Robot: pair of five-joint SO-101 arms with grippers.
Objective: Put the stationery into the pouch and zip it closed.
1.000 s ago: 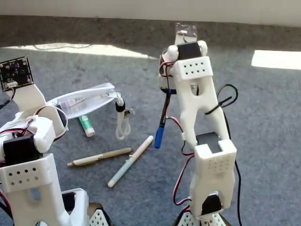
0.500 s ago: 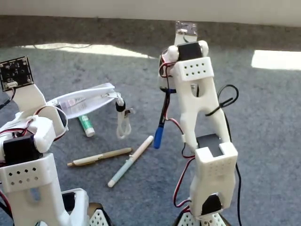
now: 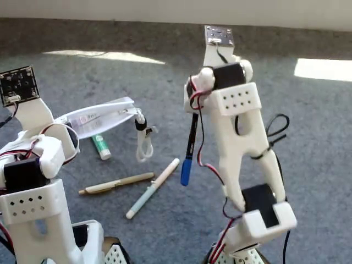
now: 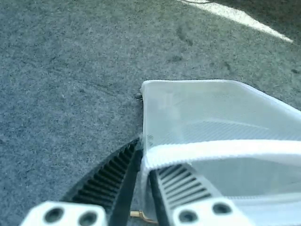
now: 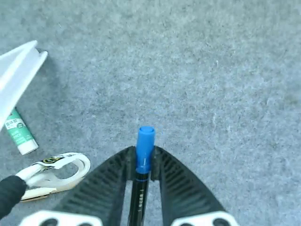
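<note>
The right gripper (image 5: 143,155) is clamped on a blue-capped pen (image 3: 188,144). The pen is held closer to level, cap toward the robot, above the grey surface (image 3: 308,137) and well apart from the pouch (image 3: 99,118). The left gripper (image 4: 143,157) is pinched shut on one edge of the translucent pouch and holds that end raised. The principal risk is a missed insertion. In the high view the pouch mouth looks like a shallow slit, so a pen arriving cap first may strike the rim or wall and push the pouch instead of entering it. Such a push could drag the thin edge out of the left gripper's narrow hold. The pen appears to be gripped near its far end with a long length sticking out free, so any contact may pivot it or work it loose. The wrist strap (image 3: 144,144) lies between pen and pouch and could snag the cap. The glue stick (image 3: 100,146), the beige pen (image 3: 115,183) and the pale blue pen (image 3: 153,188) lie loose nearby and could be knocked away.
</note>
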